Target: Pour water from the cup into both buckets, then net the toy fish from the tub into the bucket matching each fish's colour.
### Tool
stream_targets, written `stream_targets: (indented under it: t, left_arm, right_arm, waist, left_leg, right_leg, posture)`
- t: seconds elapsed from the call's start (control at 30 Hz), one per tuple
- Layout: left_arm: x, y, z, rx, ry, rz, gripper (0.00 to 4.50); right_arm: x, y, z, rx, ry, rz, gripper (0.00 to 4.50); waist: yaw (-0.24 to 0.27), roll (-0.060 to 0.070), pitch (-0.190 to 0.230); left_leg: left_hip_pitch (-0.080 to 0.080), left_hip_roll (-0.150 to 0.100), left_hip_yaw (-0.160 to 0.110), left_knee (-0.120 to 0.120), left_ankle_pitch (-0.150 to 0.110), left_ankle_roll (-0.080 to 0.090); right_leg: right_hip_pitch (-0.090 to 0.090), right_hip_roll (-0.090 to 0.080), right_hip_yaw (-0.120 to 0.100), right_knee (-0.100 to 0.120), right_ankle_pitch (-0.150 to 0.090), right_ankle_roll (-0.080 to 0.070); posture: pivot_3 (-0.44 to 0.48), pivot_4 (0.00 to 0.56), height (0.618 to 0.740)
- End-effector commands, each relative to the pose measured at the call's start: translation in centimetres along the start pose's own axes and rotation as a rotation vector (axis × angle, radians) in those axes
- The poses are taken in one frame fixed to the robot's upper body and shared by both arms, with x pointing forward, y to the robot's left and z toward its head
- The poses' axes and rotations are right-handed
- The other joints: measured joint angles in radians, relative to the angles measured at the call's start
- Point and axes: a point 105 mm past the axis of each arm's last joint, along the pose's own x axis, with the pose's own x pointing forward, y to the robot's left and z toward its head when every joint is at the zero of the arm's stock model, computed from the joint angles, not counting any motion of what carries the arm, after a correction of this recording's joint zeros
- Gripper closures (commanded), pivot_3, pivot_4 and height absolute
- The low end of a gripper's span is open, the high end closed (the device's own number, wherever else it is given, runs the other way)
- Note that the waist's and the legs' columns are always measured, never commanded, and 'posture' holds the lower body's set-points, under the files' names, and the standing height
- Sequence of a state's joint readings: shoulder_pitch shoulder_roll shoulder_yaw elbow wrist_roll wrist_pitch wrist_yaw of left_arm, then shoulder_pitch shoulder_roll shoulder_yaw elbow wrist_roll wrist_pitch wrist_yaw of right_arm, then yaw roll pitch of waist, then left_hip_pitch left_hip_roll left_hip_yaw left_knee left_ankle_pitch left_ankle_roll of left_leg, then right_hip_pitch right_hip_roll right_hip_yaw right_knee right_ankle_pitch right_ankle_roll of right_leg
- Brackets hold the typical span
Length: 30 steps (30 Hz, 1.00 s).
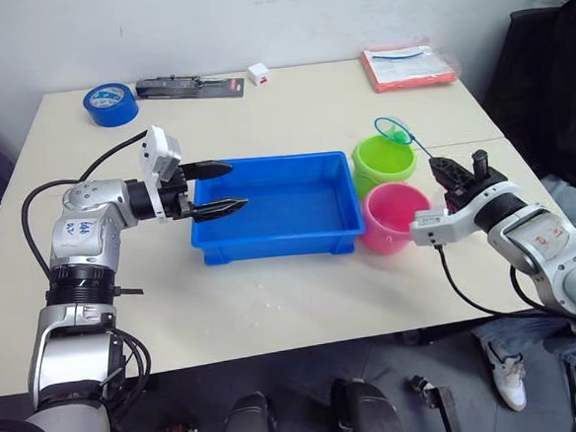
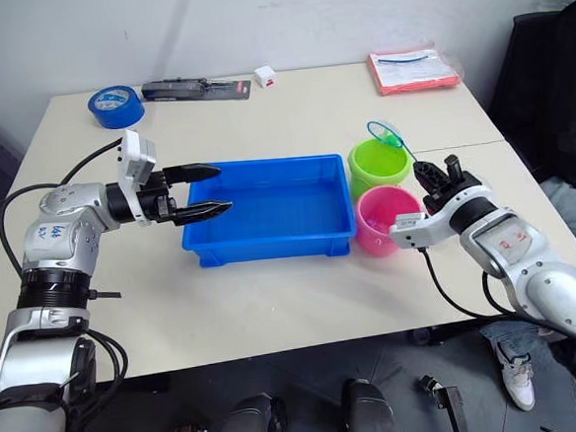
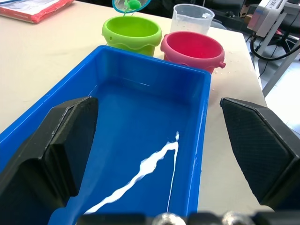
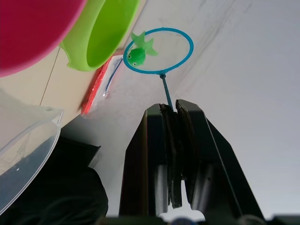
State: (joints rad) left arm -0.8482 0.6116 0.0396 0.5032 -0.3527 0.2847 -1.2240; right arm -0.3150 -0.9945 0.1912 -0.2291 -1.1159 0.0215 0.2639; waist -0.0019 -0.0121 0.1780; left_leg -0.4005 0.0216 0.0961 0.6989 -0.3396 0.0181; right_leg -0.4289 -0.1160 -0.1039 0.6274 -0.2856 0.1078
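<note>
A green fish (image 4: 138, 55) lies in the net (image 4: 158, 50) over the far rim of the green bucket (image 1: 384, 162), so the right gripper (image 4: 173, 112), clenched on the handle, should tip the ring slowly inward, while the left gripper (image 1: 217, 188) hangs released over the tub (image 1: 275, 239).

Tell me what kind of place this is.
Likely an indoor lab or office test bench: a plain table against a white wall, with a tape roll, a red folder and a person's legs beside it.
</note>
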Motion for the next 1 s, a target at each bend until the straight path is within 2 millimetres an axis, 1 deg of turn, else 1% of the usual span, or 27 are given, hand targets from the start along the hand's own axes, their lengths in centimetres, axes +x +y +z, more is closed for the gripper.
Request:
stream_targets:
  t: [0.03, 0.27, 0.4, 0.6, 0.77, 1.0]
  left_arm:
    - [-0.4, 0.0, 1.0, 0.043, -0.023, 0.007, 0.02]
    - [-0.5, -0.1, 1.0, 0.043, -0.024, 0.010, 0.02]
    - [-0.5, -0.1, 1.0, 0.042, -0.024, 0.011, 0.02]
    - [-0.4, -0.2, 1.0, 0.039, -0.026, 0.012, 0.02]
    - [-0.4, -0.2, 1.0, 0.037, -0.024, 0.014, 0.02]
    - [-0.4, -0.1, 1.0, 0.038, -0.027, 0.019, 0.02]
  right_arm:
    - [-0.3, -0.8, -1.2, -0.020, 0.056, -0.056, 3.72]
    - [-0.5, -0.4, -0.3, -0.057, 0.044, -0.069, 3.72]
    - [-0.5, -0.3, -0.2, -0.089, 0.044, -0.067, 3.72]
    - [-0.6, 0.5, 0.5, -0.127, 0.024, -0.054, 3.72]
    - [-0.5, 0.4, 1.0, -0.185, 0.004, -0.071, 3.72]
    - [-0.1, 0.1, 1.3, -0.222, -0.008, -0.093, 3.72]
  waist:
    - [0.000, 0.000, 0.000]
    - [-0.001, 0.000, 0.000]
    - [-0.001, 0.000, 0.000]
    - [0.000, 0.000, 0.000]
    - [-0.001, 0.000, 0.000]
    - [-0.001, 0.000, 0.000]
  left_leg:
    - [0.000, 0.000, 0.000, 0.000, 0.000, 0.000]
    - [0.000, 0.000, 0.000, 0.000, 0.000, 0.000]
    - [0.000, 0.000, 0.000, 0.000, 0.000, 0.000]
    - [0.000, 0.000, 0.000, 0.000, 0.000, 0.000]
    - [0.000, 0.000, 0.000, 0.000, 0.000, 0.000]
    - [0.000, 0.000, 0.000, 0.000, 0.000, 0.000]
  right_leg:
    - [0.000, 0.000, 0.000, 0.000, 0.000, 0.000]
    - [0.000, 0.000, 0.000, 0.000, 0.000, 0.000]
    - [0.000, 0.000, 0.000, 0.000, 0.000, 0.000]
    - [0.000, 0.000, 0.000, 0.000, 0.000, 0.000]
    - [0.000, 0.000, 0.000, 0.000, 0.000, 0.000]
    - [0.000, 0.000, 0.000, 0.000, 0.000, 0.000]
  posture:
    - [0.000, 0.150, 0.737]
    - [0.000, 0.150, 0.737]
    - [0.000, 0.150, 0.737]
    - [0.000, 0.150, 0.737]
    - [0.000, 0.150, 0.737]
    - [0.000, 0.150, 0.737]
